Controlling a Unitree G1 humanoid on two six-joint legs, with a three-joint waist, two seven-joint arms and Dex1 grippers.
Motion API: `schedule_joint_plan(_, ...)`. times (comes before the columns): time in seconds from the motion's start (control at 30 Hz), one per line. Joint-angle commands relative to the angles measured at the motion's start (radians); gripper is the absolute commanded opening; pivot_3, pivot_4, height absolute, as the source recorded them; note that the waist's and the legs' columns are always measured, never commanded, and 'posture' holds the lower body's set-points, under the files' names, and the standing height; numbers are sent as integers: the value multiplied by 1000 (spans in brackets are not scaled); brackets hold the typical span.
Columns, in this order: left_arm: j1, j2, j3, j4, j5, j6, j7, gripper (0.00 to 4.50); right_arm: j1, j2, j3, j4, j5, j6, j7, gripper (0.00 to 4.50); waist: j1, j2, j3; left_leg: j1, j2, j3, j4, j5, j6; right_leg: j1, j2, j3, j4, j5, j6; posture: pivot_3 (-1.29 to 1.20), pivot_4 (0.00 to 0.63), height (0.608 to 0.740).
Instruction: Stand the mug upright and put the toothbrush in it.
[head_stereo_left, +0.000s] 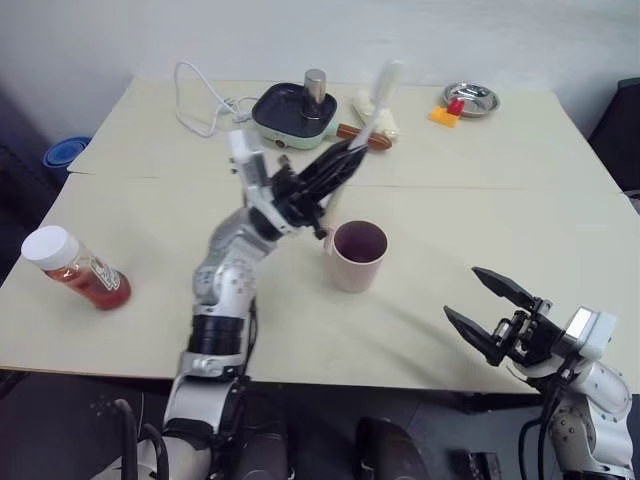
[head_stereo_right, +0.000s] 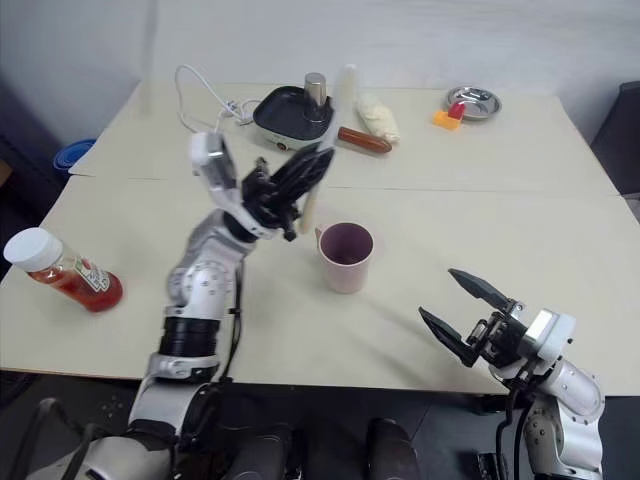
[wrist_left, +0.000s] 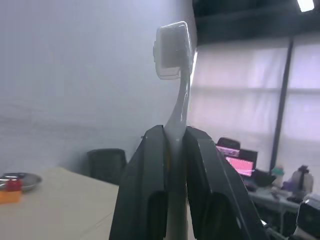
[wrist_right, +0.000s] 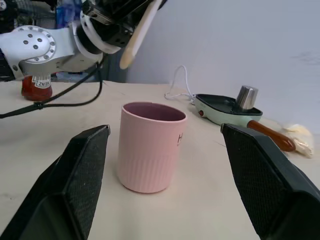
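Observation:
The pale pink mug (head_stereo_left: 358, 258) stands upright mid-table, its dark maroon inside showing; the right wrist view shows it close up (wrist_right: 150, 150). My left gripper (head_stereo_left: 345, 162) is raised above and just left of the mug, shut on the white toothbrush (head_stereo_left: 378, 105). The bristled head (wrist_left: 172, 50) points up and away, and the handle's lower end (wrist_right: 135, 42) hangs above the mug's left side. My right gripper (head_stereo_left: 464, 293) hovers open near the table's front right edge, facing the mug with nothing between its fingers.
A red sauce bottle (head_stereo_left: 75, 268) with a white cap stands at the left. At the back stand a green electric pan (head_stereo_left: 295, 115) with a white cable (head_stereo_left: 200, 100) and a brown handle, a yellow block (head_stereo_left: 445, 117) and a metal bowl (head_stereo_left: 470, 98).

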Motion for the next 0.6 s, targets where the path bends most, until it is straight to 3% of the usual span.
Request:
schedule_joint_plan(0.03, -26, -47, -4, 111, 49, -137, -31, 195, 9, 16, -23, -15, -11, -52, -28, 3708, -10, 0, 0, 0, 0, 0, 0, 0, 0, 0, 0, 0, 0, 0, 0, 0, 150, 740)
schedule_joint_plan(0.13, -37, -71, 13, 224, 68, -208, -49, 195, 1, 21, -21, -2, -25, -74, -42, 3708, -11, 0, 0, 0, 0, 0, -1, 0, 0, 0, 0, 0, -1, 0, 0, 0, 150, 740)
schedule_joint_plan(0.3, -25, -77, -15, 324, 116, -299, -132, 1708, -9, 26, -4, 11, -41, -89, -58, 3708, -8, 0, 0, -1, 0, 0, -1, 0, 0, 0, 0, -1, -3, 0, 0, 0, 150, 740)
schedule_joint_plan(0.43, 21, -49, 5, 232, 87, -244, -116, 2954, -45, 20, 19, 13, -59, -84, -69, 3708, -8, 0, 0, -1, 0, -1, -1, 0, 0, 0, 0, -1, -3, 0, 0, 0, 150, 740)
schedule_joint_plan(0.57, 131, 64, -9, 47, 141, -238, -106, 4128, -78, -8, 34, 22, -68, -55, -66, 3708, -17, 0, 0, -1, 1, -1, -1, 0, 0, 0, 0, -1, -2, 0, 0, 0, 150, 740)
schedule_joint_plan(0.6, 160, 93, -5, -2, 139, -216, -91, 4128, -84, -18, 38, 23, -69, -44, -63, 3708, -19, 0, 0, -1, 2, -1, -1, 0, 0, 0, 0, -2, -2, 0, 0, 0, 150, 740)
